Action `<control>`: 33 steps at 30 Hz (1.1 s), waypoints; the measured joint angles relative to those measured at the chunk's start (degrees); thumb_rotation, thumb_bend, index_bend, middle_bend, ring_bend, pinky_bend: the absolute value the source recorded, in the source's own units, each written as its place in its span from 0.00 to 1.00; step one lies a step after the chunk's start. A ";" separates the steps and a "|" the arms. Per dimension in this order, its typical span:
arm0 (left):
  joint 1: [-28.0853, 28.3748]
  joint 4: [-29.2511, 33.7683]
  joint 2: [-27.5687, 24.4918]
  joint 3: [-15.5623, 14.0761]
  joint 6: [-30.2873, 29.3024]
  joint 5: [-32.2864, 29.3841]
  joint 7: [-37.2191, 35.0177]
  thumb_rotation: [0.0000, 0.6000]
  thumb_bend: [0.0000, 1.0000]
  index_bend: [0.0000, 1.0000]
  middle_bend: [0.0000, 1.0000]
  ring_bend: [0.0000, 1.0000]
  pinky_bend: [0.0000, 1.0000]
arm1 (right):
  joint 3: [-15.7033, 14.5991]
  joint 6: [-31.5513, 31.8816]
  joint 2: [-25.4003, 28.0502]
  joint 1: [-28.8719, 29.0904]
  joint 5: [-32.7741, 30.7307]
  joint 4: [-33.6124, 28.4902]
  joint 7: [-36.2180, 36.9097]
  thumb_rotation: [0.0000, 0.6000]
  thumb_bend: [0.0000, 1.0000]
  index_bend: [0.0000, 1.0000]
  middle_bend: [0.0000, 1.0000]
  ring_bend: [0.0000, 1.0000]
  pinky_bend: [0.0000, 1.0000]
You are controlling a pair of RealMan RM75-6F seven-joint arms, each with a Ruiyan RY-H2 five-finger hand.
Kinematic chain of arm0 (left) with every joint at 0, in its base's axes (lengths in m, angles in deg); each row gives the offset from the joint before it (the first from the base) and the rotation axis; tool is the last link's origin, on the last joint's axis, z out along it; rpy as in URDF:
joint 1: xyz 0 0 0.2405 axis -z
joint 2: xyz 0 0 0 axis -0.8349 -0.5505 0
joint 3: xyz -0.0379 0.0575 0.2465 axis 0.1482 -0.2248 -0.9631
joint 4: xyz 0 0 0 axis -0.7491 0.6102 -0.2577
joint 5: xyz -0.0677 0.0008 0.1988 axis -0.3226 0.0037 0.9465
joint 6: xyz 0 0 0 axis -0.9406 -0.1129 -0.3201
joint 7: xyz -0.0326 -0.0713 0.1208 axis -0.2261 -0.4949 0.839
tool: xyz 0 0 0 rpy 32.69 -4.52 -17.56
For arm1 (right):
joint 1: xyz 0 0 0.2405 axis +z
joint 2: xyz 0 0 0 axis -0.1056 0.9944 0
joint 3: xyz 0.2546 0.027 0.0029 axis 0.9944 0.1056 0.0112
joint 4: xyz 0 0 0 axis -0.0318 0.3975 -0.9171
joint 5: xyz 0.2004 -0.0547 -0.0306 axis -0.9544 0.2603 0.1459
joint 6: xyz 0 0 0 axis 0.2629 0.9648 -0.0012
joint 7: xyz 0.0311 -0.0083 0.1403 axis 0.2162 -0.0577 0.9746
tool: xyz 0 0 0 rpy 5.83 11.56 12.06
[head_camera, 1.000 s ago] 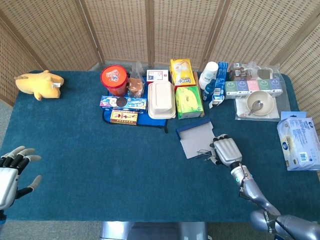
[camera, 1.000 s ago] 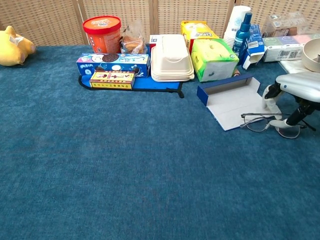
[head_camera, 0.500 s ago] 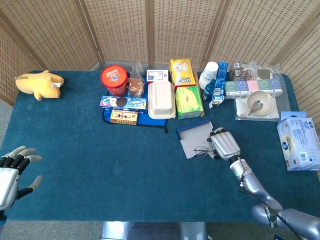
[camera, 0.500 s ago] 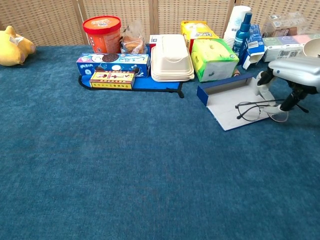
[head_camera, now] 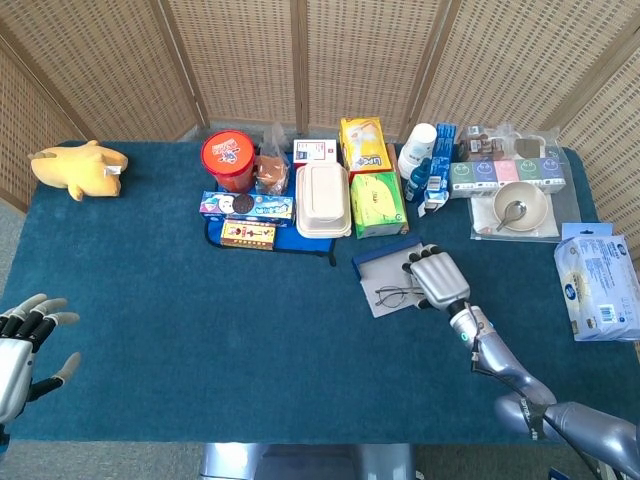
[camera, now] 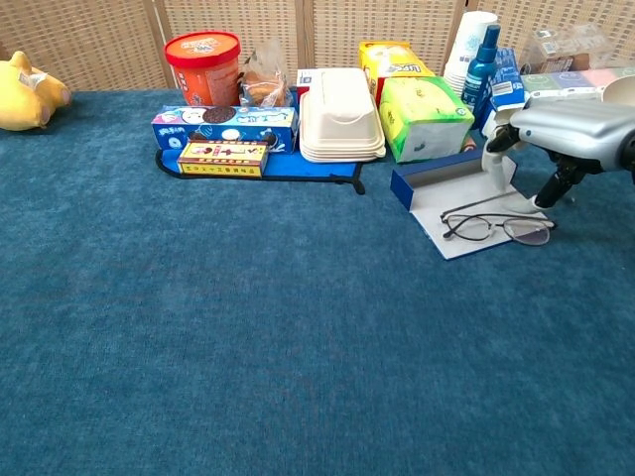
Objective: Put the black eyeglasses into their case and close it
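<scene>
Hovering over the open case (head_camera: 392, 278), your right hand (head_camera: 437, 279) sat palm-down toward the right half of the table (head_camera: 200, 330), fingers bent downward. In the chest view the fingertips (camera: 493, 180) stood on or just above the case's pale flap, and whether they still touched the black eyeglasses (camera: 493, 226) could not be told.

The eyeglasses lay on that flap, lenses toward the near edge of the table, folded, beside the hand on its left. The case's blue wall stood upright at its far side, lid not closed.

Your left hand (head_camera: 22, 345) was at the near left corner of the table, fingers spread apart, holding nothing.

Along the far edge stood a red tub (head_camera: 228, 160), a white clamshell box (head_camera: 322, 200), a green tissue pack (head_camera: 378, 204), and a bowl with a spoon (head_camera: 520, 208). A yellow plush toy (head_camera: 78, 167) lay at the far left corner.
</scene>
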 measured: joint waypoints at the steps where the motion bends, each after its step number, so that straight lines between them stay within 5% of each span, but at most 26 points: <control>1: -0.02 -0.04 0.02 -0.01 -0.03 0.09 -0.03 1.00 0.23 0.34 0.26 0.16 0.22 | -0.03 0.32 -0.04 -0.08 -0.01 0.01 -0.07 1.00 0.31 0.34 0.23 0.17 0.23; 16: -0.09 -0.33 0.14 0.04 -0.16 0.44 -0.47 1.00 0.23 0.34 0.26 0.16 0.21 | 0.88 6.38 0.22 -3.02 -2.19 -2.46 -0.65 1.00 0.32 0.24 0.18 0.09 0.21; 33: -0.20 -0.35 -0.15 0.35 -0.39 0.10 -0.72 1.00 0.23 0.34 0.26 0.16 0.21 | 0.14 5.93 -5.56 -3.33 -3.28 5.14 -0.17 1.00 0.32 0.23 0.18 0.09 0.21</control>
